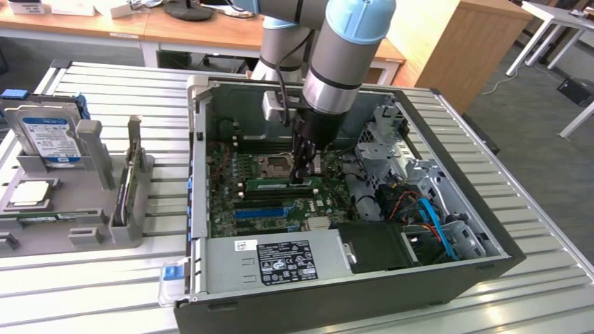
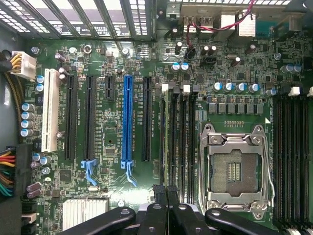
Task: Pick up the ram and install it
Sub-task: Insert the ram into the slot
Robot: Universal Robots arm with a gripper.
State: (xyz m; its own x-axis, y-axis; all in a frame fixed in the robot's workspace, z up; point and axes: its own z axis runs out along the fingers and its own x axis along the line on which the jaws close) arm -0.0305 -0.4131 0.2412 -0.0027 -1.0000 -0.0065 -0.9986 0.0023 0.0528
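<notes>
The ram [image 1: 278, 186], a thin green stick, stands on edge in a memory slot on the motherboard inside the open computer case [image 1: 199, 160]. My gripper [image 1: 300, 178] reaches straight down into the case and sits at the end of the stick that lies toward the exterior view's right. In the wrist view the ram [image 2: 167, 137] appears edge-on as a thin line between black slots. The gripper [image 2: 166, 190] is shut there, its black fingertips [image 2: 159, 192] meeting right over the stick's end. Whether they touch its top edge I cannot tell.
An empty CPU socket [image 2: 234, 169] lies beside the memory slots, with a blue expansion slot [image 2: 128, 120] on the other side. A power supply [image 1: 278, 261] fills the case's near end. A grey holder [image 1: 88, 233] with a hard drive [image 1: 46, 139] stands at the exterior view's left.
</notes>
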